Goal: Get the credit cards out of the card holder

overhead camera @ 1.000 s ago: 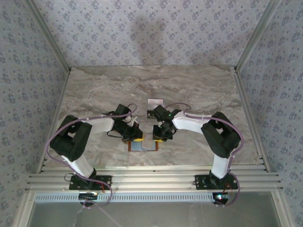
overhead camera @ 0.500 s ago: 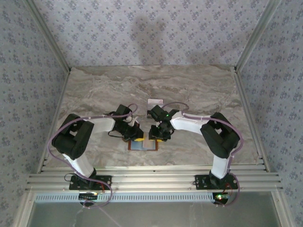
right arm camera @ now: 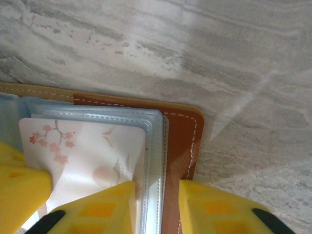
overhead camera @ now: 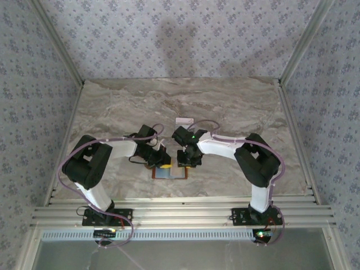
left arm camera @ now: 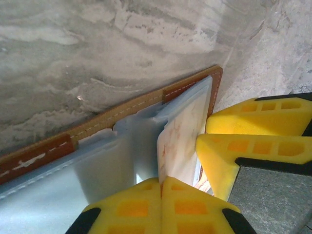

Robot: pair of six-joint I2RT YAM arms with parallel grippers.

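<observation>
The card holder lies open near the table's front, orange-brown leather with pale blue-grey sleeves. A whitish-pink credit card printed with blossoms sits in the top sleeve. My left gripper is shut on that card's edge, which stands up from its fingertips. My right gripper is closing on the holder's right edge, sleeve seams and creased leather rim between its fingers. Another pale card lies flat on the table behind the grippers.
The marble-patterned table stretches behind and to both sides. Patterned walls enclose it on three sides. An aluminium rail runs along the near edge by the arm bases.
The right gripper has shifted left onto the holder's right edge, its jaws widening and then narrowing. The left gripper stays shut in the same place.
</observation>
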